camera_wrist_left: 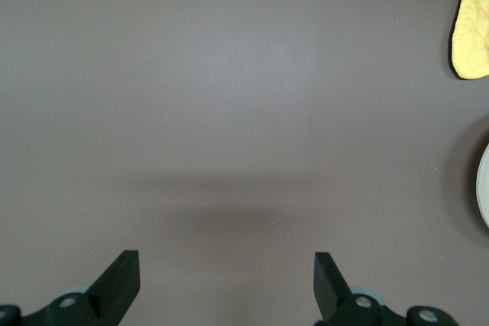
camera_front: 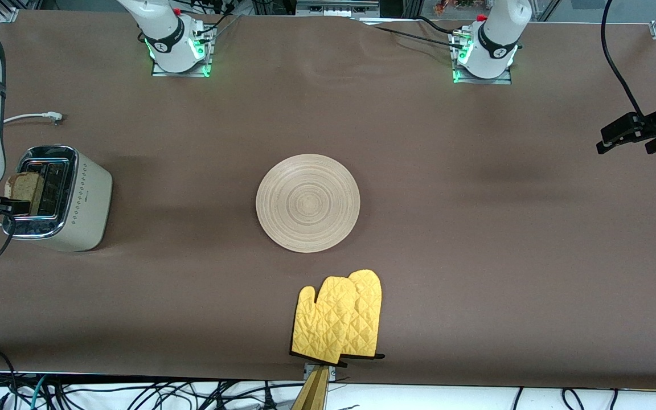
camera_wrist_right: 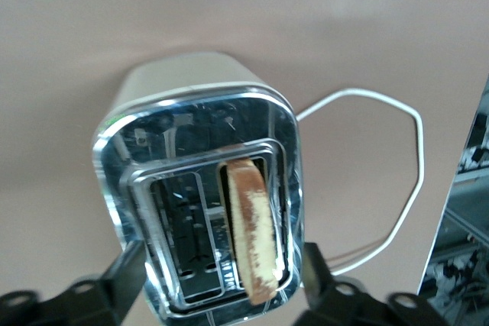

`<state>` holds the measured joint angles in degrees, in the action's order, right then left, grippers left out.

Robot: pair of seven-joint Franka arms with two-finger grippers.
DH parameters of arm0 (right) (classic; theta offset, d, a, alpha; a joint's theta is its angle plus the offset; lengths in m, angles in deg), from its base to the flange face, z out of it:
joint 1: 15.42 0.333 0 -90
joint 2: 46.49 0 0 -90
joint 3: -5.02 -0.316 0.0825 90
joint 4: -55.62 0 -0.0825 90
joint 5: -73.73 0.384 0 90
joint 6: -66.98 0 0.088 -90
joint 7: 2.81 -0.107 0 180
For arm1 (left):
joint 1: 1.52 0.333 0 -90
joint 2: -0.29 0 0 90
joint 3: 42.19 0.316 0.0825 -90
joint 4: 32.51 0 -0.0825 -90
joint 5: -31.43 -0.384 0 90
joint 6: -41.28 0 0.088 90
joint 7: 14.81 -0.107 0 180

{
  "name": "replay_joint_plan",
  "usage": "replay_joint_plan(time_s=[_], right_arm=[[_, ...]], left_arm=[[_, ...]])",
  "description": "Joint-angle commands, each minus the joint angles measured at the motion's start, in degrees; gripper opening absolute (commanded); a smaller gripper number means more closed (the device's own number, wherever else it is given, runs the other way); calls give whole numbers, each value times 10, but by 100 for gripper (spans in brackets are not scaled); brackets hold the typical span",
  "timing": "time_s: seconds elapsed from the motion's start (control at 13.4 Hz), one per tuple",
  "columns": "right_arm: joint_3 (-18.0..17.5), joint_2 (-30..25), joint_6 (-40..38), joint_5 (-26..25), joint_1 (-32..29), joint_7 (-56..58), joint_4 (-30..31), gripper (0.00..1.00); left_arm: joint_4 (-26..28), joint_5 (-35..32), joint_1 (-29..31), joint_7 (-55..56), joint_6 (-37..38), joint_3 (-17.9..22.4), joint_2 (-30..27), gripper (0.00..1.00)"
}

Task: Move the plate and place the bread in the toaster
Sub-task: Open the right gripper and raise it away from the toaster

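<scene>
The cream-white toaster (camera_front: 86, 199) stands at the right arm's end of the table. The bread (camera_front: 23, 187) stands in its slot farther from the plate, its top sticking up above the chrome. My right gripper (camera_front: 3, 206) hangs over the toaster, open and empty. In the right wrist view its fingers (camera_wrist_right: 126, 272) spread no wider than the toaster (camera_wrist_right: 183, 85), apart from the bread (camera_wrist_right: 250, 227). The round beige plate (camera_front: 307, 203) lies at the table's middle, and its edge shows in the left wrist view (camera_wrist_left: 484, 188). My left gripper (camera_front: 632, 142) waits open over bare table (camera_wrist_left: 225, 272) at the left arm's end.
A pair of yellow oven mitts (camera_front: 339, 319) lies nearer to the front camera than the plate, at the table's front edge; it shows in the left wrist view (camera_wrist_left: 472, 28). The toaster's white cord (camera_front: 32, 118) trails toward the robots' bases (camera_wrist_right: 382, 150).
</scene>
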<state>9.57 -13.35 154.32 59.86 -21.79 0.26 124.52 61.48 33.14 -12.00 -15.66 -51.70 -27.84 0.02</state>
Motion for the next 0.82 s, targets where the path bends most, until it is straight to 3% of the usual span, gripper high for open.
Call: replay_joint_plan(time_s=[0.0, 0.3, 0.75], right_arm=[[-22, -27, -11, 7, 7, 21, -16, 100], [-105, -53, -14, 7, 7, 19, -17, 100], [-175, -62, -44, 3, 17, 20, -16, 100]], left_arm=[[-16, -18, -1, 7, 11, -2, 7, 100], [-16, -18, 0, 7, 10, -2, 7, 100], [-16, -17, 1, 7, 10, -2, 7, 100]])
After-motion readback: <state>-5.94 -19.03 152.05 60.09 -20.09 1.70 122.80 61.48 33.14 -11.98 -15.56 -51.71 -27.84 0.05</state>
